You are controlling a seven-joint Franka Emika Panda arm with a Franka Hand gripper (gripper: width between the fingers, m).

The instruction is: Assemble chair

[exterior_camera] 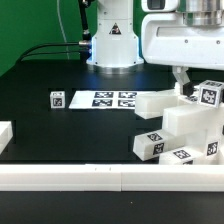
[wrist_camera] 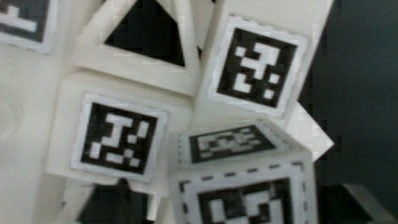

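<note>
The chair's white tagged parts (exterior_camera: pixel 180 130) lie in a heap at the exterior view's right: a boxy piece, bars and legs stacked together. One small tagged part (exterior_camera: pixel 57 98) lies alone at the left. My gripper (exterior_camera: pixel 183 88) hangs right over the heap's top, pointing down. In the wrist view the tagged pieces (wrist_camera: pixel 125 135) fill the picture. My gripper (wrist_camera: pixel 240 205) is open, with a dark finger on each side of one tagged piece (wrist_camera: pixel 249 195). I cannot tell whether the fingers (wrist_camera: pixel 118 200) touch it.
The marker board (exterior_camera: pixel 112 98) lies flat in front of the robot base (exterior_camera: pixel 112 45). A long plain white rail (exterior_camera: pixel 100 178) runs along the front edge. A white block (exterior_camera: pixel 5 135) sits at the far left.
</note>
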